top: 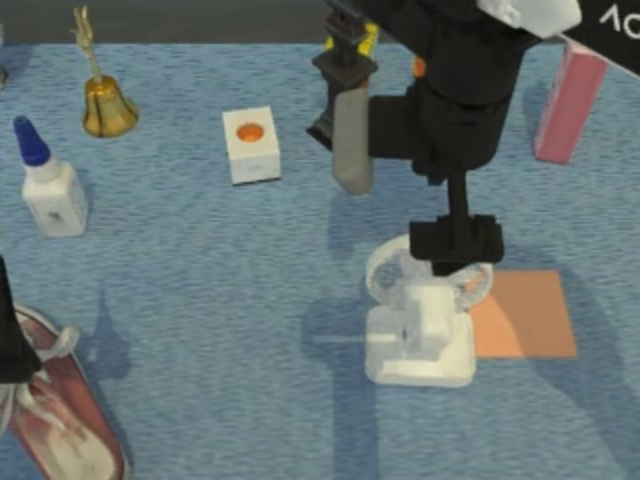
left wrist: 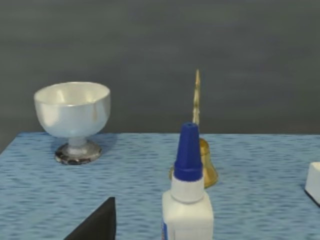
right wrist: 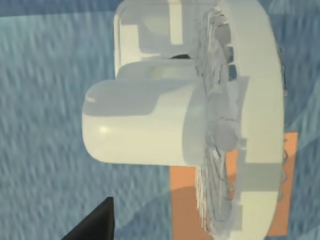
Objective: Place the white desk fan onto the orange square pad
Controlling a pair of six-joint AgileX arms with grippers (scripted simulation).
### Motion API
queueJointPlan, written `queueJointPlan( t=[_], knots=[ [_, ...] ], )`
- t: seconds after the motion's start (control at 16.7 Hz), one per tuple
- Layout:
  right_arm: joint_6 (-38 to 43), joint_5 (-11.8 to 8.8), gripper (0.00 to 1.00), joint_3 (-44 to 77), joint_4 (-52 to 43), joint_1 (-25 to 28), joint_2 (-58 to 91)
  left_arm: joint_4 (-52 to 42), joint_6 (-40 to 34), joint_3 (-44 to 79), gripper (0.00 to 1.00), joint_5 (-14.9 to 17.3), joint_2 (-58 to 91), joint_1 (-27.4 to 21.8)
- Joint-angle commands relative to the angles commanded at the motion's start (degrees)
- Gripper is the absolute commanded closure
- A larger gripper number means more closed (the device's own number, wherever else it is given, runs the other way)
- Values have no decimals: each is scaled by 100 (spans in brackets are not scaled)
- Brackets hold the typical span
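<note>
White desk fan [top: 420, 335] beside orange square pad [top: 522, 314]

Present: brass bell [top: 105, 103], blue-capped white bottle [top: 52, 186], white cube [top: 251, 144], pink block [top: 570, 104], white goblet [left wrist: 73, 119], red shoe [top: 62, 423].

Top view: from above, looking down on the blue table [top: 200, 280], taking in bottle [top: 52, 185], bell [top: 105, 100], fan [top: 420, 320] and pad [top: 525, 315]. Left wrist view: low, level across the table toward the same bottle [left wrist: 187, 200] and bell [left wrist: 202, 160]. Right wrist view: very close on the fan [right wrist: 190, 115], pad [right wrist: 182, 200] behind.
</note>
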Motion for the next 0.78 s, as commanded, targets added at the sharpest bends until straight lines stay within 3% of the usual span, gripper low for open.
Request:
queueJointPlan(
  t=[0.42,0.66,0.78],
  knots=[
    [7,0,0,-1140,1078,30,-55,0,0,0,0,0,0,0],
    [7,0,0,-1197,1134,33,-53,0,0,0,0,0,0,0],
    [7,0,15,-1197,1134,33,-53,0,0,0,0,0,0,0]
  ],
)
